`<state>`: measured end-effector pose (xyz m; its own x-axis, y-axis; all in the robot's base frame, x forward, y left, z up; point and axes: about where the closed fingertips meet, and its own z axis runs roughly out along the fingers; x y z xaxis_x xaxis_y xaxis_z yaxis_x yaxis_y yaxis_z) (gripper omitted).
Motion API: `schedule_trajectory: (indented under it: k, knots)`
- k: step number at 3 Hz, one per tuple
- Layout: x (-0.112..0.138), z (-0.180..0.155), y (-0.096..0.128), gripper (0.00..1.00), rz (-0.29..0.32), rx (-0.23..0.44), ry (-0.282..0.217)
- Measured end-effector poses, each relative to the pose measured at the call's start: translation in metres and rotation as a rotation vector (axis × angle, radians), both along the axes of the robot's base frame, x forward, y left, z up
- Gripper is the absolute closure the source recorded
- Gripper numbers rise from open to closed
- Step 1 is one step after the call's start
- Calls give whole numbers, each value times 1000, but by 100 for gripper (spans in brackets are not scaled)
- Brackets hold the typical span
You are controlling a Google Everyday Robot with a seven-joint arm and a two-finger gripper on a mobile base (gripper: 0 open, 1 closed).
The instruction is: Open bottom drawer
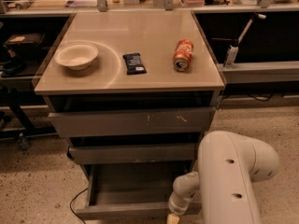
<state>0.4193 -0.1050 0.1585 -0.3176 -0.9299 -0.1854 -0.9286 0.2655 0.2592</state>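
In the camera view, the bottom drawer (133, 211) is standing pulled well out beneath the desk's (140, 29) front edge, with its dark inside showing. The gripper (173, 218) is hanging at the drawer's front lip, below the desk's front right corner; whether it is gripping cannot be told. Being stiff sheet metal with a smooth, handle-less face, the drawer is probably sliding easily and offering only its top lip for hooking.

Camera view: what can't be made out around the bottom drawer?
The gripper: at the frame's bottom edge, by the bottom drawer front; mostly cut off, so its grip is unreadable.
Drawer's right end: hidden behind the arm.
Insides of the upper drawers: dark gaps, in shadow.
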Motion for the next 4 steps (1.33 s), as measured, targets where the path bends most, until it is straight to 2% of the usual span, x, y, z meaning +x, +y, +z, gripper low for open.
schedule_trajectory:
  k: [1,2,3,4]
  knots:
    - [-18,-7,-10,0,6,-27,49]
    - [-18,-6,-10,0,6,-27,49]
    - [-38,10,-25,0,-10,-31,67]
    - [-75,40,-50,0,-57,-38,88]
